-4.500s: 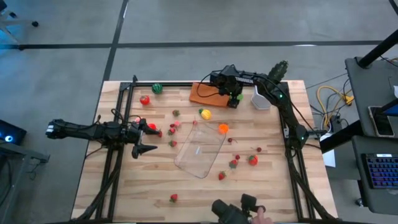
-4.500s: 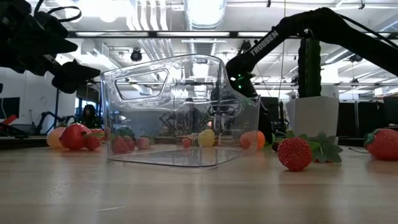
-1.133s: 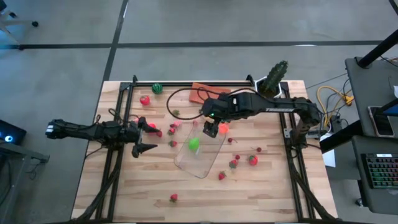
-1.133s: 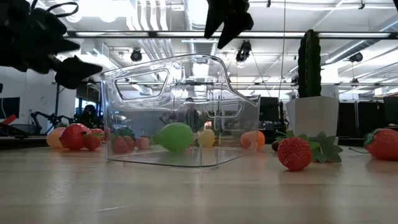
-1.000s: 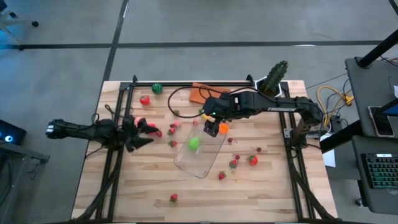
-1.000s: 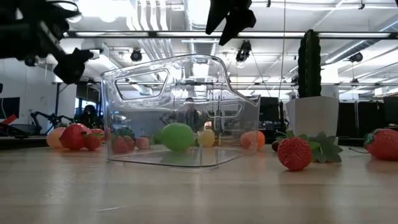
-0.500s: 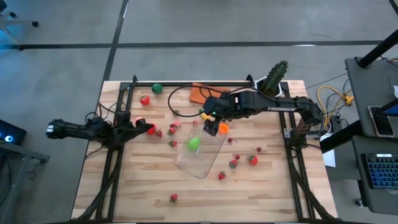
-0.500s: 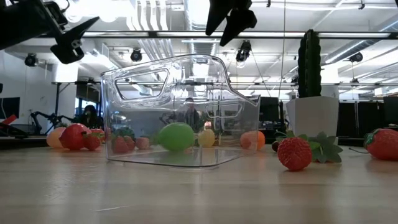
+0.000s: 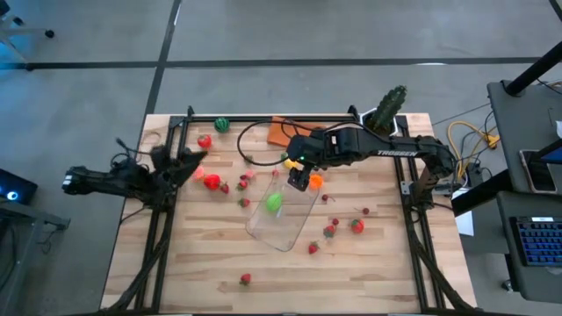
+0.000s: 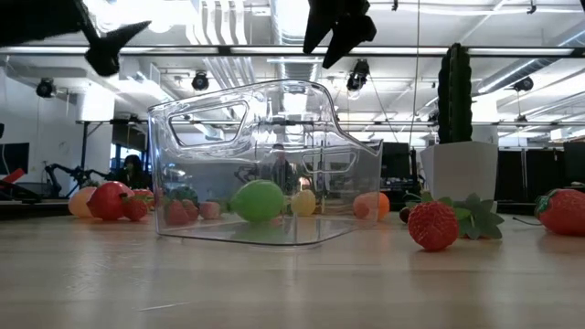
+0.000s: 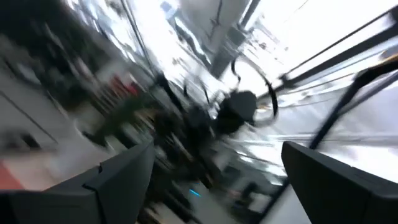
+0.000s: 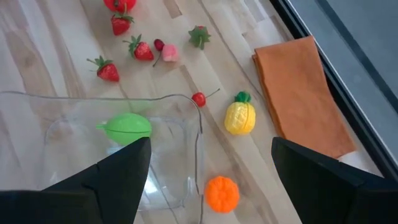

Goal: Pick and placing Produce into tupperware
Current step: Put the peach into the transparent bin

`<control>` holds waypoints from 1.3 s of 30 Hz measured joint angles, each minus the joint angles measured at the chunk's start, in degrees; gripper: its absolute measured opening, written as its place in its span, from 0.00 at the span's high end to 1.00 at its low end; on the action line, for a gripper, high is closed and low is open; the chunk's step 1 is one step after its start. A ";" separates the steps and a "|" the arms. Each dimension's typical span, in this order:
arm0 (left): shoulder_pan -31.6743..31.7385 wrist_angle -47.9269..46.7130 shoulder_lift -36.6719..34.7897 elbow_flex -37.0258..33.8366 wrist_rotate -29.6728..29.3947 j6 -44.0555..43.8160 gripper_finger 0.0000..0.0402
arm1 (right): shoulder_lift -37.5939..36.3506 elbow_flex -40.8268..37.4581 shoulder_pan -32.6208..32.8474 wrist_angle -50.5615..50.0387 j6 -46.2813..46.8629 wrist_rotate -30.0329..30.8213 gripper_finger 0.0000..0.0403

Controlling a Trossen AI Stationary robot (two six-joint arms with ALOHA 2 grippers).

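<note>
The tupperware (image 9: 283, 218) is a clear shallow container lying near the table's middle; a green piece of produce (image 12: 127, 126) lies inside it. Around it small red strawberries (image 9: 243, 186), a yellow pineapple (image 12: 239, 116) and an orange (image 12: 222, 192) rest on the wood. My right gripper (image 9: 299, 180) hangs open above the container's far end with nothing between its fingers (image 12: 118, 171). My left gripper (image 9: 191, 160) stands open at the table's left side, tipped upward and well above the wood; its wrist view is blurred.
An orange cloth (image 9: 285, 132) and a cactus in a white pot (image 9: 386, 110) stand at the far edge. A red tomato (image 9: 205, 140) and a small watermelon (image 9: 222, 125) lie far left. More strawberries (image 9: 330, 231) are scattered to the container's right and near side.
My left gripper has risen from beside the red produce, tipped its fingers upward and drawn back toward the table's left edge, staying open. The green piece stays where it was in the container.
</note>
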 joint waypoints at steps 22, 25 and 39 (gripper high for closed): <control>2.41 -113.26 38.63 43.65 -11.50 -45.08 0.16 | 0.00 -0.02 -5.33 0.02 -3.42 0.01 0.19; 3.34 -112.98 42.02 43.67 -7.65 -45.46 0.16 | 0.00 -0.02 -6.08 0.02 -3.97 0.01 0.19; 11.08 -110.08 45.83 43.14 -2.79 -41.97 0.16 | 0.00 -0.02 -6.87 0.02 -4.83 -0.04 0.19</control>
